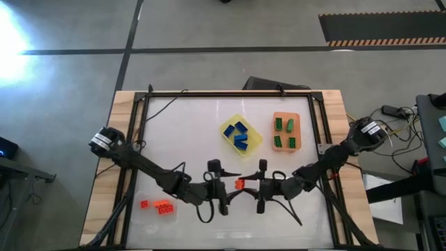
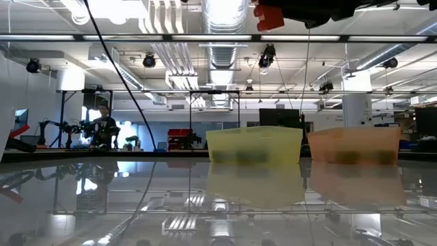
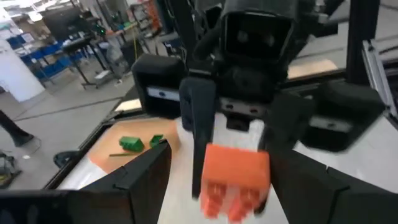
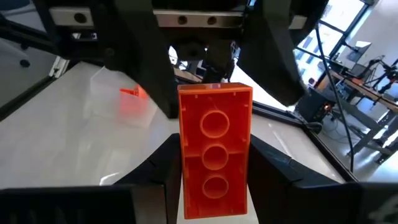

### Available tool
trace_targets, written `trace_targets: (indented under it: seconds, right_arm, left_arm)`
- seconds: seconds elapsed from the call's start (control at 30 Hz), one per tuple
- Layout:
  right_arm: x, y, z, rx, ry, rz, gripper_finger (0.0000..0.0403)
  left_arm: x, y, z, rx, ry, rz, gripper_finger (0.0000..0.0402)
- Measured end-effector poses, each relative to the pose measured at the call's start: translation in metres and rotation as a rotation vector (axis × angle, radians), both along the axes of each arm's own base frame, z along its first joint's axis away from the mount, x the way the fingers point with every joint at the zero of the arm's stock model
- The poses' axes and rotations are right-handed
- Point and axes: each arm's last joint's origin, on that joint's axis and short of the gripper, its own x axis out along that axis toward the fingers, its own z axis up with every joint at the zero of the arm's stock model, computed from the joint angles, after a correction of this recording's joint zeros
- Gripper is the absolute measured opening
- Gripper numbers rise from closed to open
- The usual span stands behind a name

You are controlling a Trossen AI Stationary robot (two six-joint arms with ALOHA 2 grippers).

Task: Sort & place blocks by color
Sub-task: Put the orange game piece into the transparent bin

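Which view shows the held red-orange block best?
The right wrist view: the red-orange block stands large in mid-frame, hollow underside facing the camera, in the right end effector. The left wrist view shows it blurred, the high view as a speck, the low view at the top edge.

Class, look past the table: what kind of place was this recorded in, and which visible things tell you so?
Probably a robotics lab or industrial workshop. The low view shows exposed ceiling ducts and workbenches with equipment, where a person stands; the high view shows a concrete floor with hazard-striped matting.
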Motion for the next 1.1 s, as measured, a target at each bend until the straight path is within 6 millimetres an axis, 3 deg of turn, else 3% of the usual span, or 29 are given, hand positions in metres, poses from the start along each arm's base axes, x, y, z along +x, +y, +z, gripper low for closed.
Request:
trace_targets:
  seconds: [0.47,0.57,0.73,0.87,1.1]
  right_arm:
    - [0.0007,0.0014,-0.0010,0.000,0.000,0.030,0.0125]
    - [0.0007,0.0014,-0.0011,0.000,0.000,0.030,0.0125]
    - [0.0007,0.0016,-0.0011,0.000,0.001,0.034,0.0125]
    - [0.0007,0.0016,-0.0013,-0.002,0.004,0.034,0.0128]
    - [-0.0009,-0.0018,0.0060,0.030,-0.015,0.008,0.0268]
  left_arm:
    - [0.0080,-0.0022,-0.0111,0.017,0.006,-0.057,0.0238]
    - [0.0080,-0.0022,-0.0111,0.017,0.006,-0.058,0.0210]
    - [0.0080,-0.0025,-0.0112,0.023,0.009,-0.068,0.0122]
    - [0.0080,-0.0025,-0.0113,0.018,0.009,-0.068,0.0123]
    - [0.0068,-0.0021,-0.0083,-0.055,-0.012,-0.058,0.0123]
